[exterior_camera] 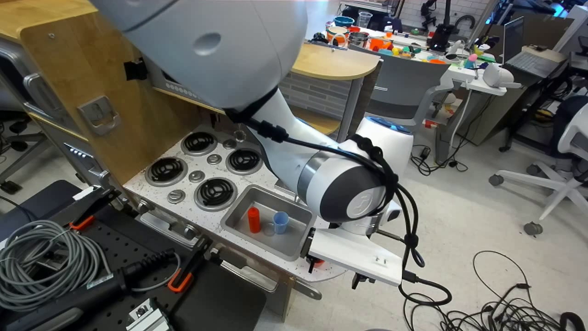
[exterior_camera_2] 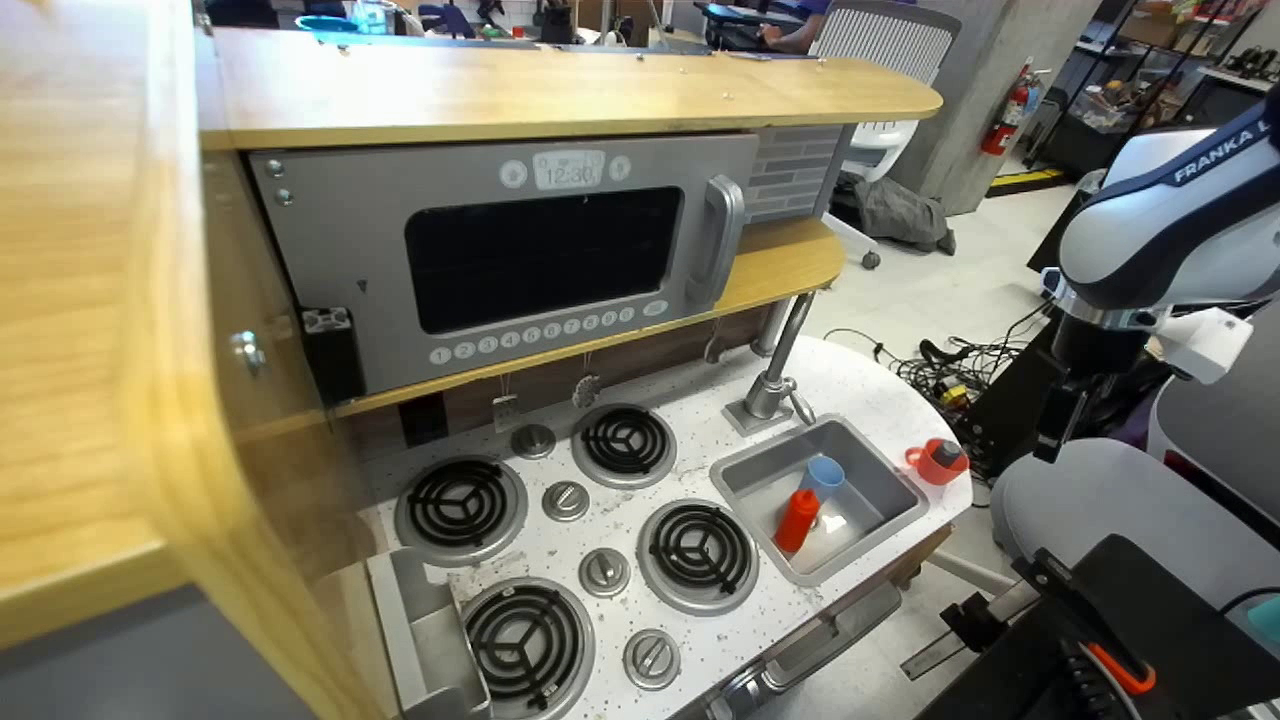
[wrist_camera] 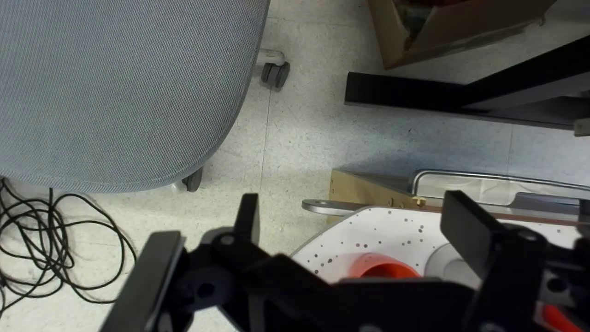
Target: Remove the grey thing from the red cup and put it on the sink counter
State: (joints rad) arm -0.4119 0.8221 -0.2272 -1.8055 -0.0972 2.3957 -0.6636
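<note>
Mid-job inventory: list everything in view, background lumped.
Sink counter: 1, white, below microwave
Red cup: 1, red, counter's rounded end
Grey thing: 1, dark grey, in red cup
Basin: 1, grey, in counter
Bottle: 1, red, in basin
Blue cup: 1, blue, in basin
Burners: 4, black, on counter
Knobs: 4, grey, between burners
Faucet: 1, grey, behind basin
Microwave: 1, grey, above counter
Cable coil: 1, grey, beside counter
Cables: uncounted, black, on floor
Chairs: several, grey-white, on floor
Desk clutter: uncounted, multicoloured, background
Arm: 1, white, beside counter
Gripper: 1, black, open, beside counter
</note>
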